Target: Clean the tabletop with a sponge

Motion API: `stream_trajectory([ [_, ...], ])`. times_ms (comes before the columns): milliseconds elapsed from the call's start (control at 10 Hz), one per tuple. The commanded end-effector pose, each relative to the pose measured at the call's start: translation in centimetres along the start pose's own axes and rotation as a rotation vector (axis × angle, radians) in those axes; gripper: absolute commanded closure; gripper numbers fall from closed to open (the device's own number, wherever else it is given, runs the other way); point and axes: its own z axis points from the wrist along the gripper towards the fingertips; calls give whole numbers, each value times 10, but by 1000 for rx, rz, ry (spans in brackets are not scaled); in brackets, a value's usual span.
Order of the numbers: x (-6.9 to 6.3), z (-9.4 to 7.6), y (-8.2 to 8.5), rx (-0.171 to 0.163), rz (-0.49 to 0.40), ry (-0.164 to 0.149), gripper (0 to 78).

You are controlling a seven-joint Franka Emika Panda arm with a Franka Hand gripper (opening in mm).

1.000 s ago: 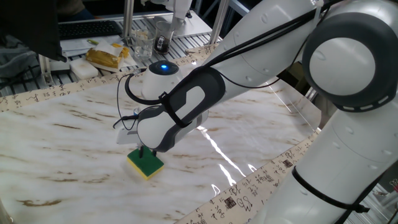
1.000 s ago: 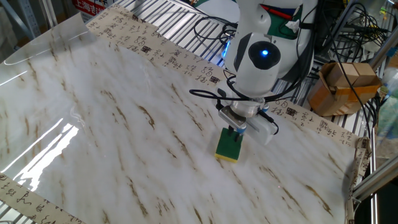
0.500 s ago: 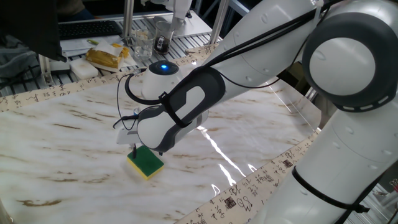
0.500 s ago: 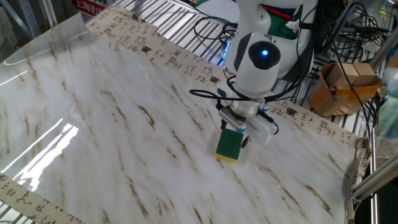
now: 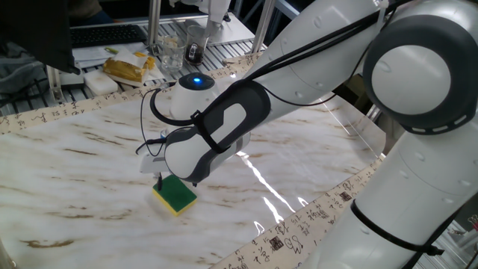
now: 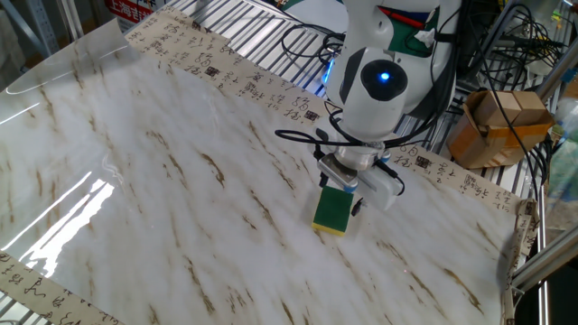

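The sponge (image 5: 176,196), green on top with a yellow layer under it, lies flat on the white marble-look tabletop (image 5: 75,164). It also shows in the other fixed view (image 6: 332,213), near the bordered edge of the tabletop (image 6: 181,181). My gripper (image 5: 173,181) points straight down over the sponge's end. Its fingers stand apart, one on each side of the sponge, and the gripper (image 6: 343,195) is open. The arm's wrist hides part of the fingers in one fixed view.
A yellowish bag (image 5: 127,69) and a clear glass (image 5: 170,52) sit on the slatted metal bench beyond the beige border. A cardboard box (image 6: 498,126) and cables (image 6: 307,41) lie off the table's edge. My arm's big links span the right side.
The fingers, close together on the sponge one second ago, have spread apart. The sponge has stayed in place on the tabletop.
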Motion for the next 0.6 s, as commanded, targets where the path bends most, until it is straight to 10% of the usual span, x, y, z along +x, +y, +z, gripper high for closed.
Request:
stream_trajectory([
  [100,-12,39,25,4,-72,-15,2],
  [600,-20,42,11,13,-97,-27,2],
])
